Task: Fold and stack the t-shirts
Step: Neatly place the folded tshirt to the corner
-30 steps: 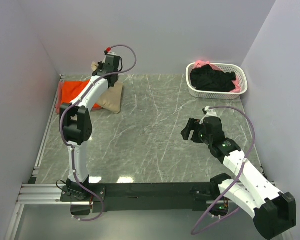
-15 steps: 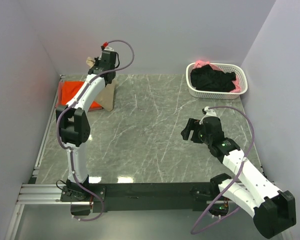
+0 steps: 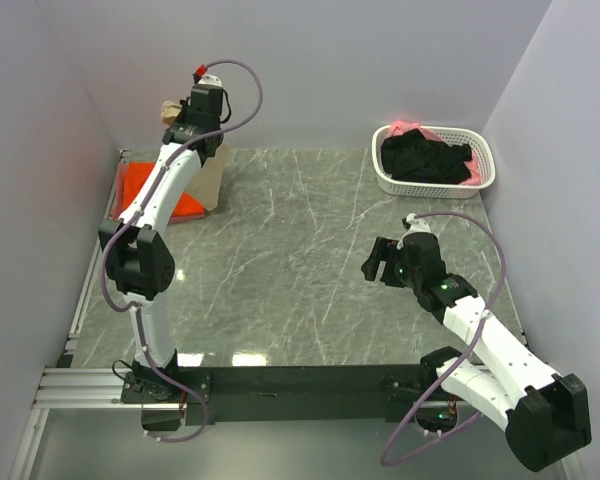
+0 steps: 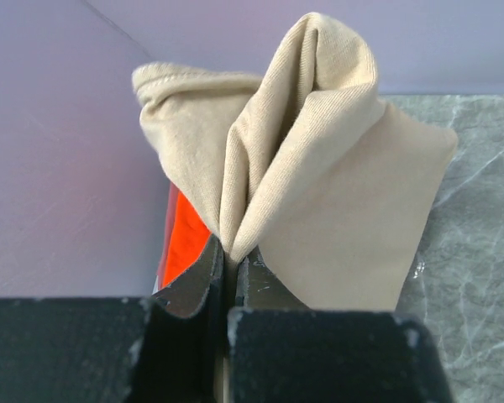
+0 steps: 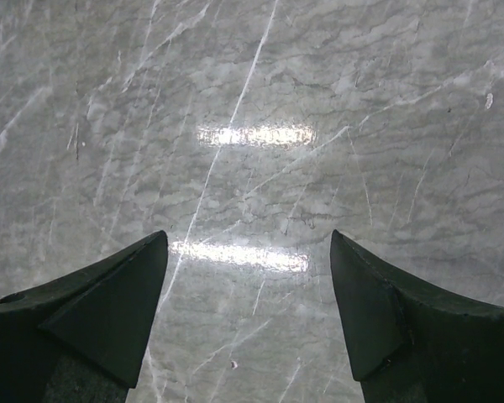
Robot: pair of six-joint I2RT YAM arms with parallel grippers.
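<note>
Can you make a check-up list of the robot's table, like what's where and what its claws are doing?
Surface: grey marbled table with glare spots; no spills seen.
Job's things: tan t-shirt pinched and lifted at the far left; orange t-shirt on the table by the left wall; black cloth and pink cloth heaped in the basket.
Clutter: white basket at the far right; nothing else seen.
Grippers: left gripper shut on the tan t-shirt; right gripper open, empty, over bare table.
Cables: purple cable looping off each wrist.
Surroundings: plain pale walls.
</note>
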